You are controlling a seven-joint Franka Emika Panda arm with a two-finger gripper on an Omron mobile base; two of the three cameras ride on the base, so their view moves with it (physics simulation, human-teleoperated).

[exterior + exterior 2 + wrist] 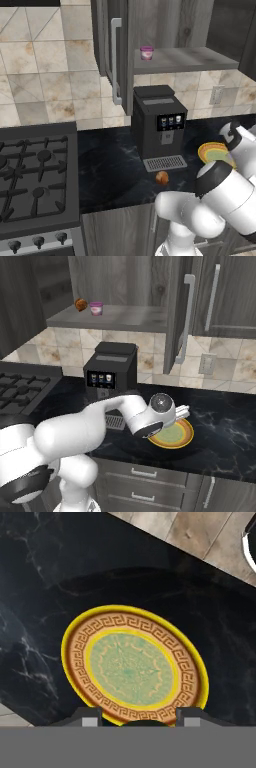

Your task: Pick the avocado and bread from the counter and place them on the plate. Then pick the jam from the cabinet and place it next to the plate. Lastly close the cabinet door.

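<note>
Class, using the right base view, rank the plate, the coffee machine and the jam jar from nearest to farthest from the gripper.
1. Plate: directly under the gripper.
2. Coffee machine: to its left, on the counter.
3. Jam jar: high up on the cabinet shelf, upper left.

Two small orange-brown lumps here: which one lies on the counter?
The bread before the coffee machine; the other lump sits on the cabinet shelf beside the jam.

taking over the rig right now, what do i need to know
The gripper hovers over the plate; open or shut, I cannot tell.
The plate lies bare on the counter, the bread in front of the coffee machine, the jam on the cabinet shelf; the cabinet door is open.
Done: nothing on the plate.
Left: avocado and bread onto it, jam beside it, door shut.
</note>
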